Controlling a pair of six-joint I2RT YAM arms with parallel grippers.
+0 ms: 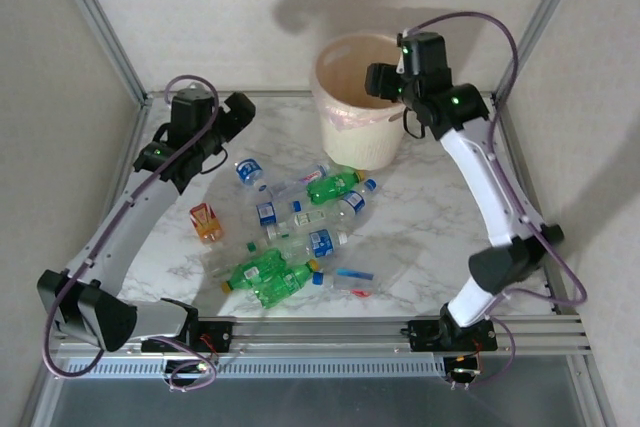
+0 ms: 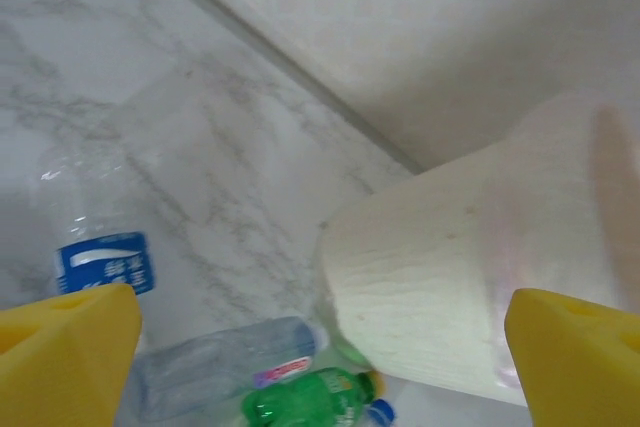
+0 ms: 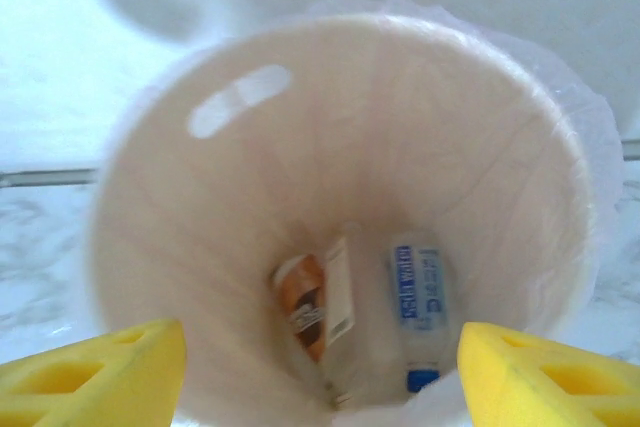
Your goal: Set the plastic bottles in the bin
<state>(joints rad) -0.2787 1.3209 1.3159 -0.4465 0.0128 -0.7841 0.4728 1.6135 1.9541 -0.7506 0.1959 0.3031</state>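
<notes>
The small plastic bottles [image 1: 320, 242] lie on their sides in a loose heap at the middle of the white marbled table [image 1: 420, 217]. Some are clear with blue labels and some green with yellow caps, and a small orange bottle [image 1: 206, 222] lies apart on the left. Two more rest at the bottom of the round cream-beige bin [image 3: 150, 197] with its pinkish liner: an orange-brown labelled bottle [image 3: 303, 312] and a clear blue-labelled bottle [image 3: 420, 297] beside it. The bin stands at the table's far edge, just behind the heap. The right gripper [image 3: 320, 377] hangs above its mouth, yellow fingers wide apart and empty. The left gripper [image 2: 320, 362] hovers over the table's left rear, jaws likewise apart. The clear bottles in the heap overlap, so their number is hard to tell. The left wrist view is blurred and cuts off the bin's top.
</notes>
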